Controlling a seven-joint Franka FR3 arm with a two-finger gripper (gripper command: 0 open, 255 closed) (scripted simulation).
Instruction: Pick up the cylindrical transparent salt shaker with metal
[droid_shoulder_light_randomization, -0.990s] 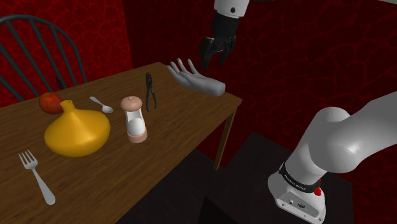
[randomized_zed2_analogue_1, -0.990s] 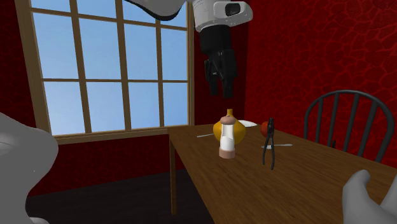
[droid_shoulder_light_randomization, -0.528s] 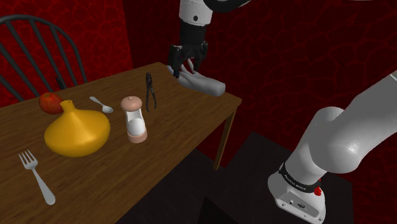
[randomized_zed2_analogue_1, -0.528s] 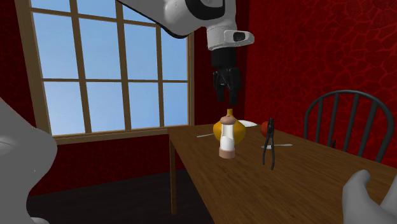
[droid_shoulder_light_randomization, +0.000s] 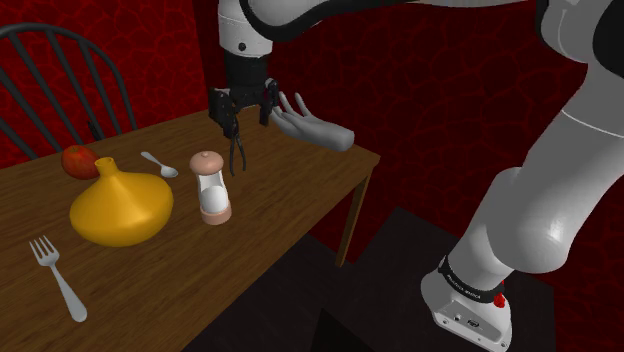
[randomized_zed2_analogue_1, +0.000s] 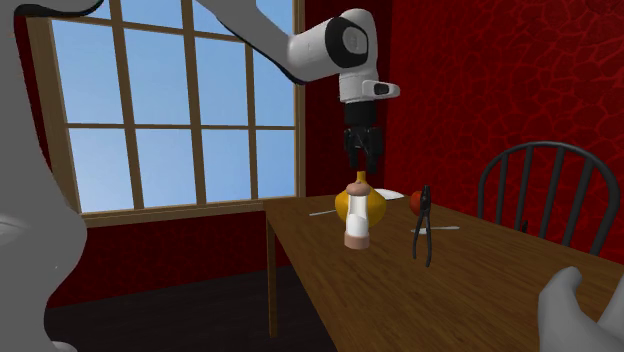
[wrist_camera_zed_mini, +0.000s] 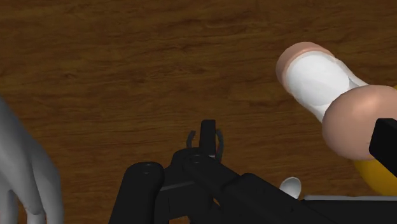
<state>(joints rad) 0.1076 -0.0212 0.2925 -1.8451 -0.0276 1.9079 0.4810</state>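
Note:
The salt shaker (droid_shoulder_light_randomization: 210, 188) stands upright on the wooden table (droid_shoulder_light_randomization: 290, 200). It has a white middle with a pinkish-tan cap and base. It also appears in the second exterior view (randomized_zed2_analogue_1: 357, 226) and the wrist view (wrist_camera_zed_mini: 326, 97). My gripper (droid_shoulder_light_randomization: 243, 110) hangs open above the table, up and toward the shoulder view's right of the shaker, directly over black pliers (droid_shoulder_light_randomization: 237, 146). In the second exterior view the gripper (randomized_zed2_analogue_1: 362, 156) hovers a short way above the shaker's cap, holding nothing.
A grey model hand (droid_shoulder_light_randomization: 312, 126) lies at the table's far corner. A yellow round pot (droid_shoulder_light_randomization: 120, 206), a red apple (droid_shoulder_light_randomization: 79, 160), a spoon (droid_shoulder_light_randomization: 160, 163) and a fork (droid_shoulder_light_randomization: 56, 276) sit toward the shoulder view's left. A dark chair (randomized_zed2_analogue_1: 545, 190) stands behind the table.
The gripper has swung from beyond the table's corner toward the shoulder view's left, past the grey hand, and come lower over the pliers near the shaker. Its fingers stay open.

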